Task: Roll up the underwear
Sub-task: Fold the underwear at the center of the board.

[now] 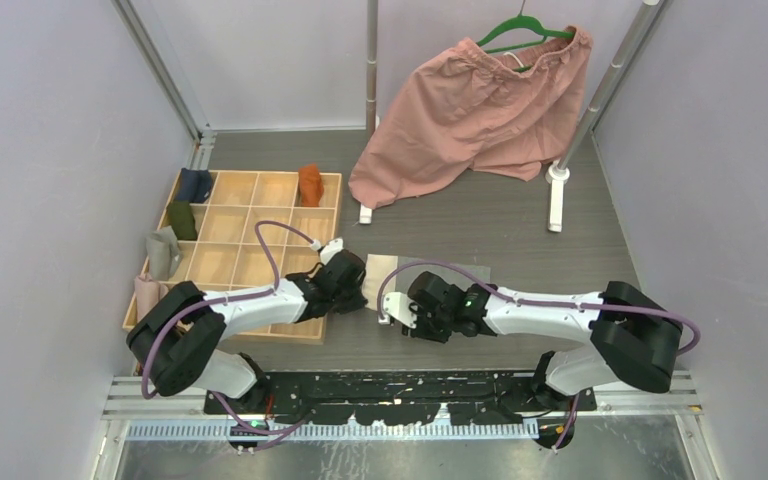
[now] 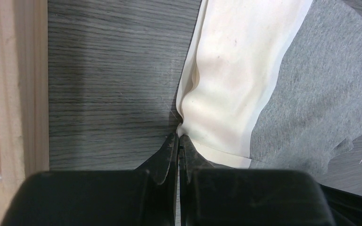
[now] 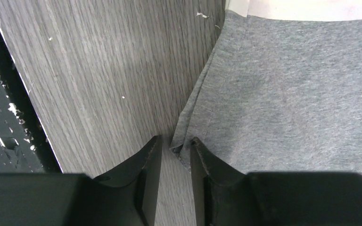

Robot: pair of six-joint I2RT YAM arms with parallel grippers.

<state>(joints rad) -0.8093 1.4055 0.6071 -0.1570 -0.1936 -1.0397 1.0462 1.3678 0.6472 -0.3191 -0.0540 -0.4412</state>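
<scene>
Fig. Grey wood-grain table [image 1: 520,230] between lilac walls [image 1: 50,150], top view. Pink shorts [image 1: 470,110] hang at 1 o'clock. Wooden compartment tray [image 1: 337,210] sits at 9 o'clock; the rust-orange underwear [image 1: 309,184] stands in the tray's corner compartment at its 1 o'clock. The grey underwear [image 1: 385,268] lies flat at centre, between both arms.

Grippers: the left gripper [image 2: 178,141], at the garment's 9 o'clock edge, is closed tight on a pinch of the cream trim [image 2: 231,75]. The right gripper [image 3: 175,143], toward 6 o'clock, stands narrow w/ a corner of the grey hem between its fingers, a gap showing either side, so no clamp yet.

Risks (judged):
- The right hold takes only the tip of the corner, so cloth may slip out as the roll starts.
- The left pinch is equally small, so uneven pull btwn arms could skew or drag the garment rather than roll it.
- A finger may scrape the table.

Views compared:
- Top: gives layout, tray and shorts, but arms hide both contact pts.
- Left wrist: shows trim bunched at the closed tips.
- Right wrist: shows the open gap and the hem corner.
</scene>
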